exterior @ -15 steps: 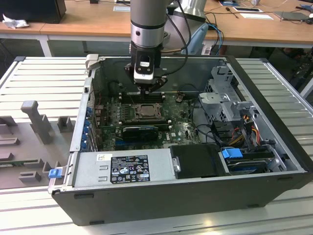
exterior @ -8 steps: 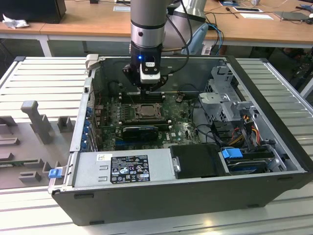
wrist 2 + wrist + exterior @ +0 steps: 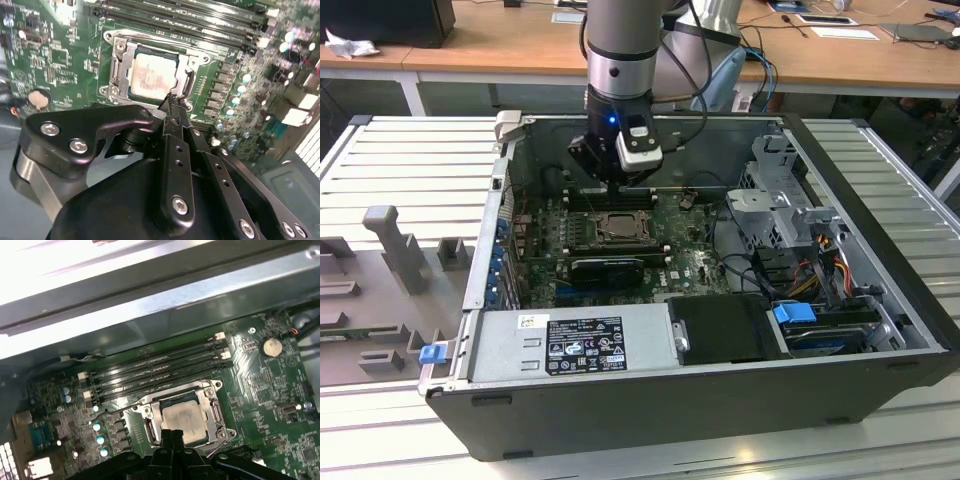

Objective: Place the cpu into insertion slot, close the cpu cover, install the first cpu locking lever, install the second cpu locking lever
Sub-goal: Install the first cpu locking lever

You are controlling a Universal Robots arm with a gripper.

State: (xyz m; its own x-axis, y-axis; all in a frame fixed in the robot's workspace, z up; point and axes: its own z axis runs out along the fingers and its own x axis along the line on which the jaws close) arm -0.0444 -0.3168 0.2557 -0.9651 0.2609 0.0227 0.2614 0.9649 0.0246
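The cpu point(image 3: 152, 75) lies deep inside the big open computer case point(image 3: 880, 380), which rests on its side. On the floor of the case is the green motherboard point(image 3: 55, 55), and the arm reaches down into the case above it. Near the middle of the board sits the insertion slot point(image 3: 112, 75), a square socket with a metal rim, just beside the long black memory slots point(image 3: 200, 20). The cpu cover point(image 3: 187, 62) lies flat down on the slot. Through its square window the pale metal top of the cpu is seen, so the chip is seated in the slot and lies level. In the second wrist view the gripper point(image 3: 173, 102) is not over the middle of the chip. It is at one edge of the socket, very near the metal frame; whether it touches the frame I cannot tell. Its two black fingers are pressed together, with only a thin line between them, and nothing is seen held there. A round coin battery point(image 3: 39, 99) sits on the board, well apart from the socket.
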